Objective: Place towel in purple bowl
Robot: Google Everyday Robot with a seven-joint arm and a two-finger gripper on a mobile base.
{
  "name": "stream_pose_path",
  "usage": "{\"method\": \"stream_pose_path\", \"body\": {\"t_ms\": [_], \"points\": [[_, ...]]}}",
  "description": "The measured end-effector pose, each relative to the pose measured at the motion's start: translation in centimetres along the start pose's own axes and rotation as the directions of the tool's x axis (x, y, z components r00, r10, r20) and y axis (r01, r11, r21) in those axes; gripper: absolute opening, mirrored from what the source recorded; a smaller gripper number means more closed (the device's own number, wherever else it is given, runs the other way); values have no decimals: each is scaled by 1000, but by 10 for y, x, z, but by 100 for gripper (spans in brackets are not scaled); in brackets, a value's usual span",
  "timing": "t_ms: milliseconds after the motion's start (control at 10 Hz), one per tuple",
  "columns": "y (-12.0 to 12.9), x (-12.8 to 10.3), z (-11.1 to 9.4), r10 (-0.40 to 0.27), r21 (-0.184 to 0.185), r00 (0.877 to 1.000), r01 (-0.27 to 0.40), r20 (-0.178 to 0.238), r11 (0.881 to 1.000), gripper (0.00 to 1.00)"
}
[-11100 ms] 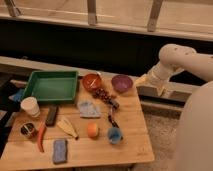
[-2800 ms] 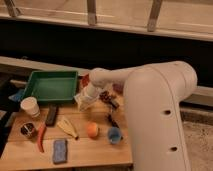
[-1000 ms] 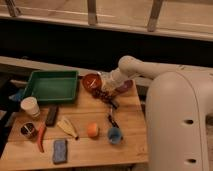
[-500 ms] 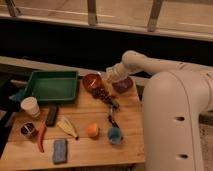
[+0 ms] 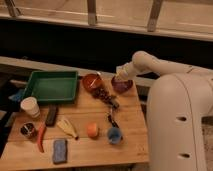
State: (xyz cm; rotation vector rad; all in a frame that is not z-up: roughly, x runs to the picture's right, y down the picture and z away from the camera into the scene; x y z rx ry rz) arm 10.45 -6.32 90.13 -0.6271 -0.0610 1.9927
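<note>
Wooden table (image 5: pixel 131 120) holds a green rectangular plastic tray (image 5: pixel 50 74), white paper cup (image 5: pixel 30 106), round orange fruit (image 5: pixel 92 130), small blue cup (image 5: pixel 114 135); red-brown round bowl (image 5: pixel 91 81) sits left of the gripper (image 5: pixel 120 75)

**Crowded wooden counter**

The gripper (image 5: pixel 120 75) hangs over the purple bowl (image 5: pixel 122 86) at the counter (image 5: pixel 85 150) back edge. Left of it: red-brown bowl (image 5: pixel 92 81), green tray (image 5: pixel 51 86). Nearer the front: orange (image 5: pixel 92 130), blue cup (image 5: pixel 114 135), blue pad (image 5: pixel 60 150), white cup (image 5: pixel 30 106).
</note>
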Motion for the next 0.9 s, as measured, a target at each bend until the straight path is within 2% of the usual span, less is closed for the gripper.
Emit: {"method": "stream_pose_path", "body": {"t_ms": [100, 300, 400, 900], "points": [[-5, 3, 5, 12, -16, 1000, -12, -15, 1000, 44], [-12, 13, 22, 1, -59, 999, -4, -54, 998, 68], [-12, 15, 26, -4, -63, 998, 0, -59, 998, 73], [-11, 15, 26, -5, -64, 998, 1, -59, 998, 75]]}}
